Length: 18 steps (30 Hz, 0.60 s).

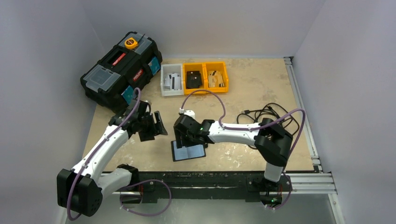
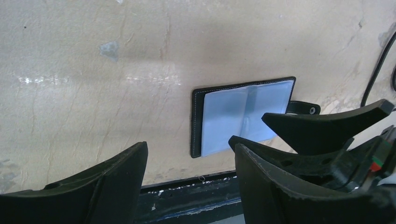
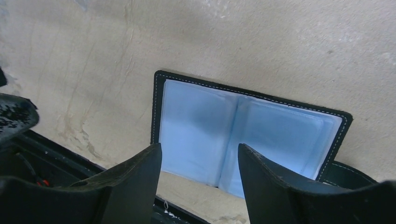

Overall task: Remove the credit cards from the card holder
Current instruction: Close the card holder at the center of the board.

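Card holder (image 1: 188, 151) lies opened flat on the table (image 1: 261, 88) near its front edge, with its pale blue pockets facing up. The right gripper (image 1: 183, 139) hovers just above it, jaws spread and empty. The left gripper (image 1: 155, 125) hangs to its left, jaws apart, gripping nothing.

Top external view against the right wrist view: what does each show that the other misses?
Only the top view: the toolbox, three bins, a cable bundle and the whole left gripper, open and empty. Only the right wrist: white stitching on the card holder. Both: the card holder lying open on the table, the right gripper open above it.
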Available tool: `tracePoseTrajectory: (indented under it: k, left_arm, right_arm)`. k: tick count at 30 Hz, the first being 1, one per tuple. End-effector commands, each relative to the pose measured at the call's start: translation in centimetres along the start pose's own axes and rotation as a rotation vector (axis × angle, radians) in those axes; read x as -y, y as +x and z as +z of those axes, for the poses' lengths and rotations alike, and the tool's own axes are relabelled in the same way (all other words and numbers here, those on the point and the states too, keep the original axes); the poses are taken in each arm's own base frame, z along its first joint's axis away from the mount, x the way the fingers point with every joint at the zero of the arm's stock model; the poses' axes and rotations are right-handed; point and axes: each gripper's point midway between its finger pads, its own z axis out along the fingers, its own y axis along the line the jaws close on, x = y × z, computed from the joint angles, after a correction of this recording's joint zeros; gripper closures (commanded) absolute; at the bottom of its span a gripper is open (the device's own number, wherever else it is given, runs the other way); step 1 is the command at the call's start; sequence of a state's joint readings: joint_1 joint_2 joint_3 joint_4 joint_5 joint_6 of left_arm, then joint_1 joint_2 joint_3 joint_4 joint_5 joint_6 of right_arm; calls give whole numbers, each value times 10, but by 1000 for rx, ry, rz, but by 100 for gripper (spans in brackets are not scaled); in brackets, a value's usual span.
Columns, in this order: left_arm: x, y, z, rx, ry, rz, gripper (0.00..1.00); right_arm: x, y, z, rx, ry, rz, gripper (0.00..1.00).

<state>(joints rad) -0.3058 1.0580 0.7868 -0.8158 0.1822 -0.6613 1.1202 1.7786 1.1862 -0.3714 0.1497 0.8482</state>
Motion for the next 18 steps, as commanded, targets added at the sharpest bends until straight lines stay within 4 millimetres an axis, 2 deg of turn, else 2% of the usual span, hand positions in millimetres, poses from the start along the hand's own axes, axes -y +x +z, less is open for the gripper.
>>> tracePoseTrajectory:
  k: [1,10,18]
  left_arm:
    - [-2,-4,-3,27,19,-48,32]
    - [-3,0,1,13,29,-61,32]
    - [-3,4,5,-8,35,-72,33]
  right_arm:
    - [-4,-2,-1,22,77,-48,40]
    - [-9,15,16,-13,175,-131,41]
    - [14,39,33,-92,269,-156,40]
